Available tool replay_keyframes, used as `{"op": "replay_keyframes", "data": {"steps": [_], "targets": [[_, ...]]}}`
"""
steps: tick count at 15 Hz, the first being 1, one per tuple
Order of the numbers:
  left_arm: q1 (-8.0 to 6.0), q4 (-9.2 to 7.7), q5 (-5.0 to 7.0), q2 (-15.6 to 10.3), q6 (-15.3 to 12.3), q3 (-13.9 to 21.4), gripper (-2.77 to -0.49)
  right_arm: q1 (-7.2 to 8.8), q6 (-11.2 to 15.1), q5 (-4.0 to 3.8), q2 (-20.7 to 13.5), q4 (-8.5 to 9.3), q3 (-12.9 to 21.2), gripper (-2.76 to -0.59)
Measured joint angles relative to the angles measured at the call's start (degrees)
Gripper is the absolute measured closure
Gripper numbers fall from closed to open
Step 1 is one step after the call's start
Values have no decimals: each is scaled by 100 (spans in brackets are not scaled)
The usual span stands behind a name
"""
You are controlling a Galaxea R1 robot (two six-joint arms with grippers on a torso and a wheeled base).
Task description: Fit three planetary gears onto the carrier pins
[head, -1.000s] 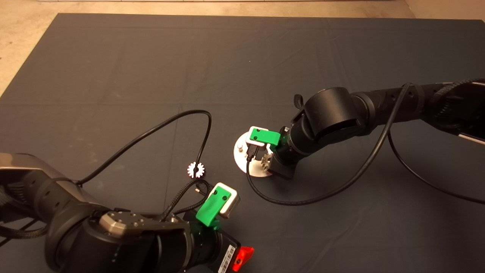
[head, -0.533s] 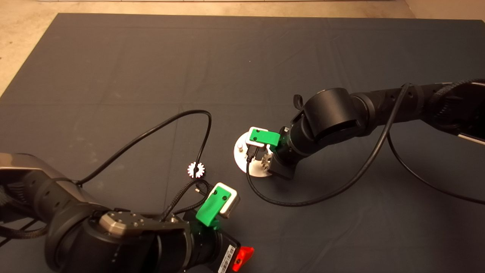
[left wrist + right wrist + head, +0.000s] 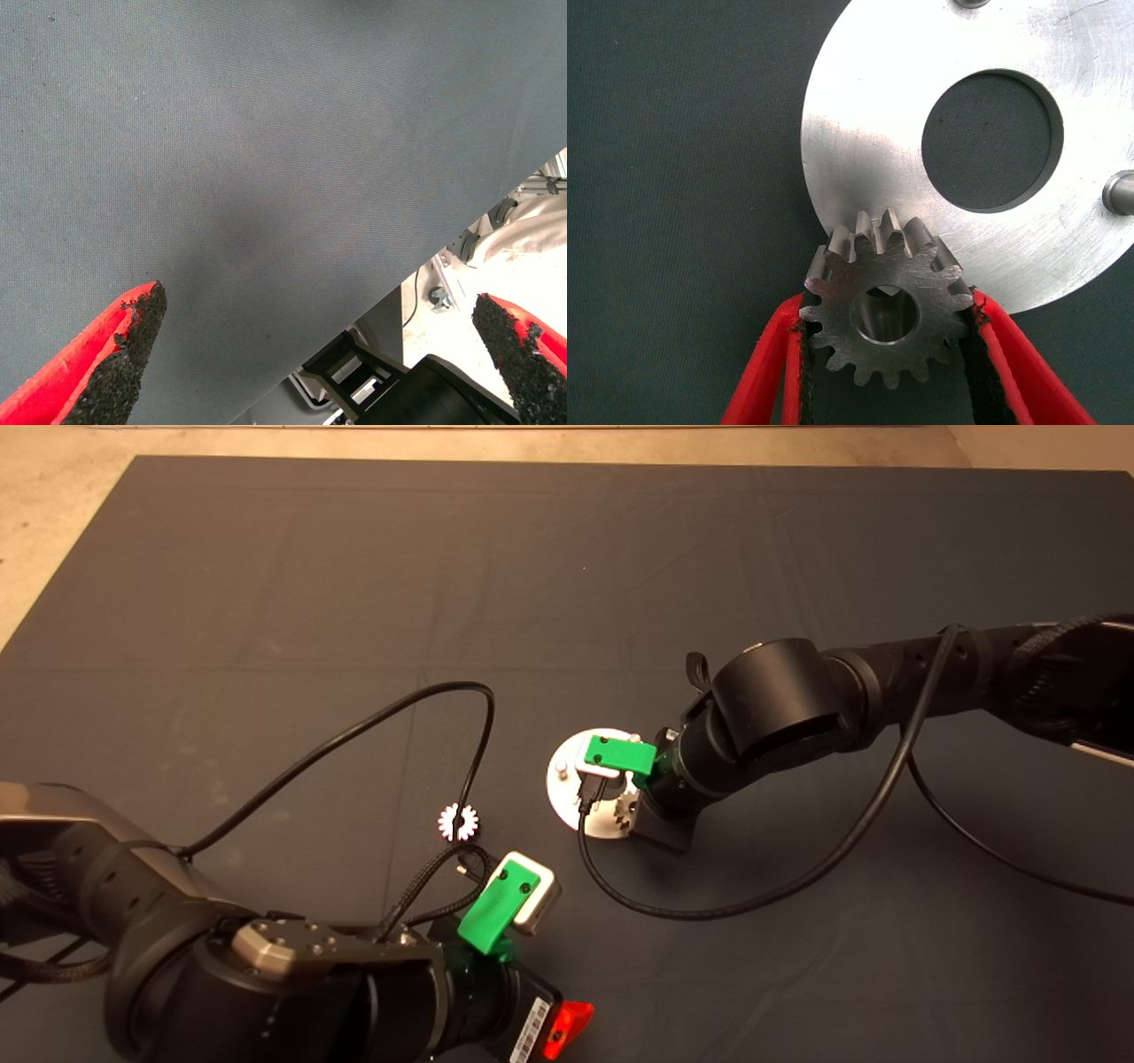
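My right gripper [image 3: 886, 305] is shut on a small steel planetary gear [image 3: 884, 305], gripping it by its toothed sides. The gear overlaps the rim of the shiny silver carrier disc [image 3: 859, 133], which has a large centre hole. One carrier pin [image 3: 1121, 190] stands bare at the disc's far side, and a second pin [image 3: 970, 3] is just in view. In the head view the right arm covers part of the disc [image 3: 567, 793], and another gear [image 3: 458, 821] lies on the mat to its left. My left gripper [image 3: 319, 314] is open and parked at the mat's front edge.
A black cable [image 3: 425, 708] loops across the mat from the left arm and passes over the loose gear. A second cable [image 3: 709, 908] curves in front of the disc. The left wrist view shows the mat's edge [image 3: 381, 301] with frame parts beyond it.
The right arm has shifted slightly toward the front of the mat at about the same height over the disc, with the gear still held. The left arm and the loose gear have not moved.
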Motion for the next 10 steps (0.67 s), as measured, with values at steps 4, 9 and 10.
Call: {"op": "replay_keyframes", "data": {"steps": [4,9,10], "targets": [[-1,0,0,0,0,0,-249,0,0,6,-16,0,0,-89],[-1,0,0,0,0,0,-249,0,0,15,-13,0,0,-89],[-1,0,0,0,0,0,-249,0,0,20,-8,-2,0,-89]]}}
